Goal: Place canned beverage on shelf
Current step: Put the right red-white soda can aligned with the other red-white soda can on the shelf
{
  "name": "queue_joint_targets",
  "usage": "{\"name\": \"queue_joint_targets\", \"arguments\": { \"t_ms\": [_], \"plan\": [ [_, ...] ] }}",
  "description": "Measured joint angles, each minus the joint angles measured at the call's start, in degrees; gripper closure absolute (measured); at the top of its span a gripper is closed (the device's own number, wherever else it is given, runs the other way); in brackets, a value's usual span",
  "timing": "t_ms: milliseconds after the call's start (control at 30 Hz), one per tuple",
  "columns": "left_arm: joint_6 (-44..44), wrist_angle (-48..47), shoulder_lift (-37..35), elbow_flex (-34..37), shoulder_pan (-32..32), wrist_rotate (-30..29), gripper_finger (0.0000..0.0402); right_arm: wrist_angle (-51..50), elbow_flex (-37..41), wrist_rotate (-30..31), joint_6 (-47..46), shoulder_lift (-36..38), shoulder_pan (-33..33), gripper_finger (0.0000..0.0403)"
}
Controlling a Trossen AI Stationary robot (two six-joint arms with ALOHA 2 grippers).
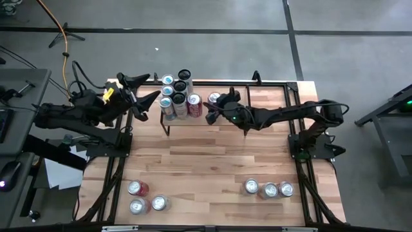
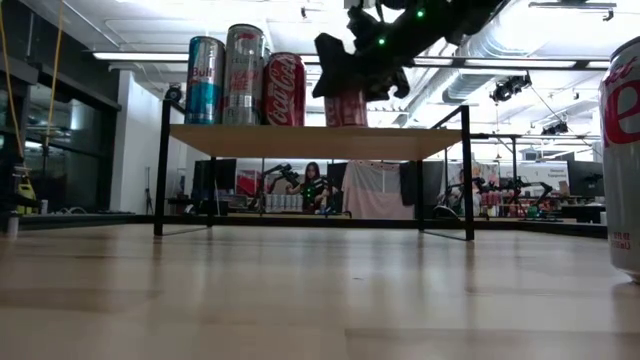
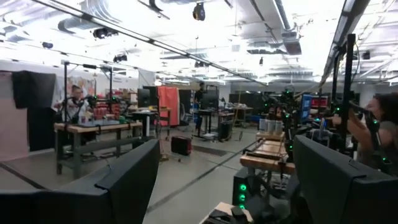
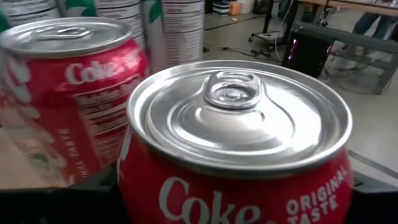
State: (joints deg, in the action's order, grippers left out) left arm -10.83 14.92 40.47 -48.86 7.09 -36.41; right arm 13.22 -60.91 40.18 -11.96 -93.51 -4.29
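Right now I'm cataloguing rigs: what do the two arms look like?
Both arms are dark and jointed. The left arm has a yellow marking near its gripper and thin black cables behind. The right arm shows a small green light near its gripper.

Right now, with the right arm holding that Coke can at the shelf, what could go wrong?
1. The held Coke can sits right beside a standing Coke can; a nudge toward it could topple the packed row.
2. In the low view its base looks level with the shelf top; releasing before it is seated may tip it.
3. Free space lies toward the shelf's right end; placing too far out risks a fall.
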Motion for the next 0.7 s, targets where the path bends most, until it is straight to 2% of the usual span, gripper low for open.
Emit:
{"name": "queue_joint_targets", "arguments": {
  "t_ms": [200, 300, 700],
  "plan": [
    [-1.0, -0.1, -1.4, 0.0, 0.0, 0.1, 0.0095, -0.5, -0.6, -0.5, 0.7, 0.0, 0.0, 0.0069],
    [-1.9, 0.0, -1.7, 0.0, 0.0, -0.2, 0.0095, -0.9, -0.6, -3.2, 2.9, 0.8, 0.0, 0.0054],
    [-3.3, -0.1, -1.8, 0.0, 0.0, -0.5, 0.0095, -15.6, -0.6, -8.3, 1.5, 11.7, 0.1, 0.0051]
  ]
}}
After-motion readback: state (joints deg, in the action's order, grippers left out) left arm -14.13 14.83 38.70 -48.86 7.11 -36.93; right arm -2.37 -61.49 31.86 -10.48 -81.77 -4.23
